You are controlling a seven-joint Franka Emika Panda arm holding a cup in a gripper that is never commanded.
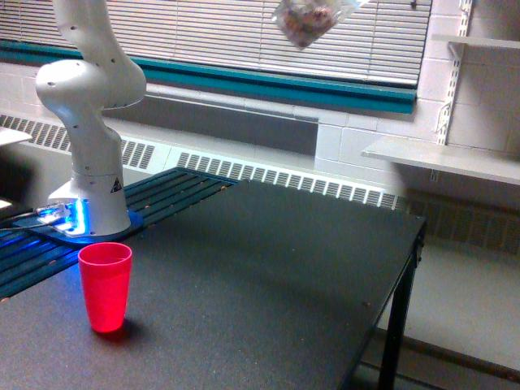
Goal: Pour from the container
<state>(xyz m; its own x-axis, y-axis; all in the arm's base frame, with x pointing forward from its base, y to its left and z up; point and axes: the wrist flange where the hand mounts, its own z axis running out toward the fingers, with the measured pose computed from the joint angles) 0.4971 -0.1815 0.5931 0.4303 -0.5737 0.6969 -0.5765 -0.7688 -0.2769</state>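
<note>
Clear container point(305, 22) with pinkish bits tilted at top edge, hand out of frame, grip unseen

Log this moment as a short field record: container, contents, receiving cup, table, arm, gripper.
container: clear plastic cup, high at the frame's top edge, tilted, partly cut off
contents: small pinkish-brown bits visible inside; none seen falling
receiving cup: red plastic cup, upright on the table, toward the exterior view's left, not under the container
table: black table, back right leg visible
arm: white robot arm base behind the red cup, blue light at its foot
gripper: out of frame above
</note>
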